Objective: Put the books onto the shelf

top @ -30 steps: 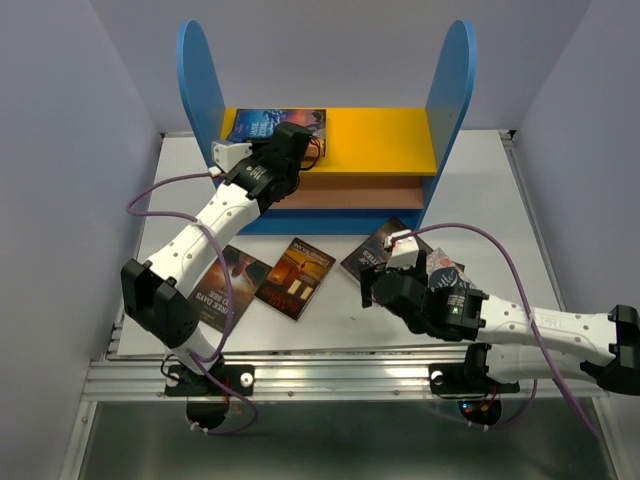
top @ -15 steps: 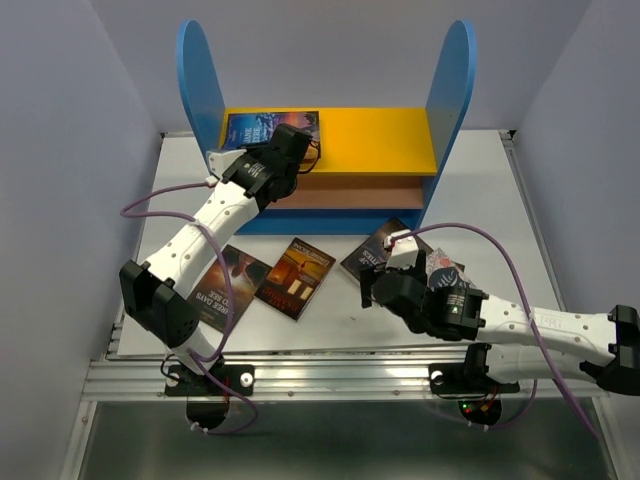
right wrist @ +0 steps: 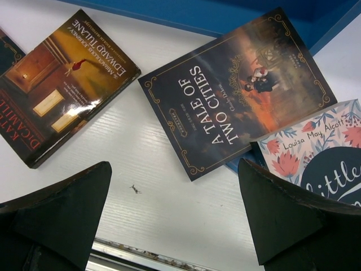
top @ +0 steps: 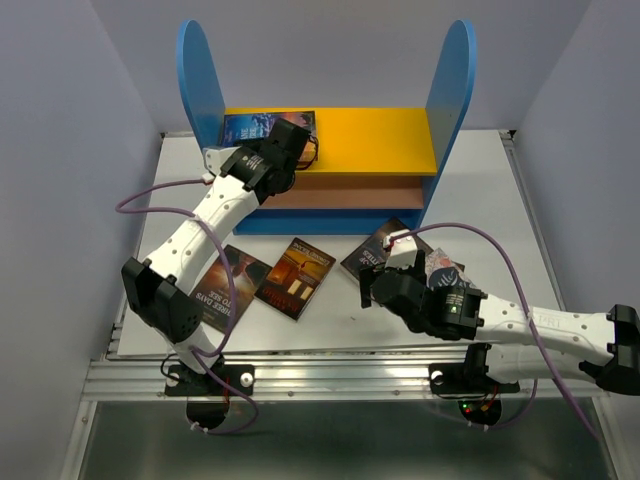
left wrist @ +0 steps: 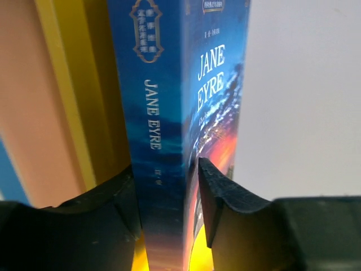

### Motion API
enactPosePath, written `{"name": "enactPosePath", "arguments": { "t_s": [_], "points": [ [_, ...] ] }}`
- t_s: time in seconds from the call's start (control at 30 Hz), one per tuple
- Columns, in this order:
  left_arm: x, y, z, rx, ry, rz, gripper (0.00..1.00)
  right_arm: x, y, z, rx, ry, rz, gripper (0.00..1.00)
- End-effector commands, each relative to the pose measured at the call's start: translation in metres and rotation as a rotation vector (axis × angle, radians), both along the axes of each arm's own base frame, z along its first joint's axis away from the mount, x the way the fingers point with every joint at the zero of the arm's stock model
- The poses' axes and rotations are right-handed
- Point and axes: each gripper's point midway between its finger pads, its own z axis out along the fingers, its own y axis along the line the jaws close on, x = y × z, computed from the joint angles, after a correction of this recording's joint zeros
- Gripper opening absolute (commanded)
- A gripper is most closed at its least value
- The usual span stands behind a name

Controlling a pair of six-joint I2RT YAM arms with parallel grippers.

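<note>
While the left gripper (left wrist: 166, 166) opens around the glossy blue "Jane Eyre" paperback (top: 262, 127) at the upper left, on the yellow top board (top: 380, 135) of the blue-sided shelf (top: 200, 80), the right gripper (right wrist: 175, 166) gapes wide above the dark "A Tale of Two Cities" paperback (right wrist: 237, 84), lower right.

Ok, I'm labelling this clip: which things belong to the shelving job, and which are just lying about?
Job: shelf; Jane Eyre; A Tale of Two Cities; Edward Tulane book; Alcott book; leftmost dark book.
Lying about: dark speck; purple cables.
</note>
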Motion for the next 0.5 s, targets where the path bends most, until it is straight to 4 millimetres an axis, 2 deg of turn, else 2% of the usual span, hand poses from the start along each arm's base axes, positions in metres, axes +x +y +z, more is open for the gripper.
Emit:
{"name": "enactPosePath", "arguments": {
  "t_s": [0.0, 0.1, 0.13, 0.17, 0.47],
  "points": [
    [-0.01, 0.022, 0.023, -0.005, -0.038, 0.071, 0.54, 0.004, 0.006, 0.02, 0.082, -0.024, -0.01, 1.0],
    [-0.014, 0.021, 0.023, 0.003, -0.02, 0.045, 0.6, 0.003, 0.008, 0.018, 0.083, -0.013, -0.003, 1.0],
    [-0.015, 0.02, 0.022, 0.013, -0.01, 0.037, 0.67, 0.003, 0.008, 0.017, 0.081, -0.01, -0.001, 1.0],
    [-0.015, 0.02, 0.022, 0.016, -0.004, 0.031, 0.82, 0.002, 0.009, 0.016, 0.083, -0.008, 0.001, 1.0],
    [-0.022, 0.013, 0.019, 0.033, 0.043, -0.044, 0.84, 0.001, 0.013, 0.012, 0.08, 0.009, 0.014, 1.0]
  ]
}}
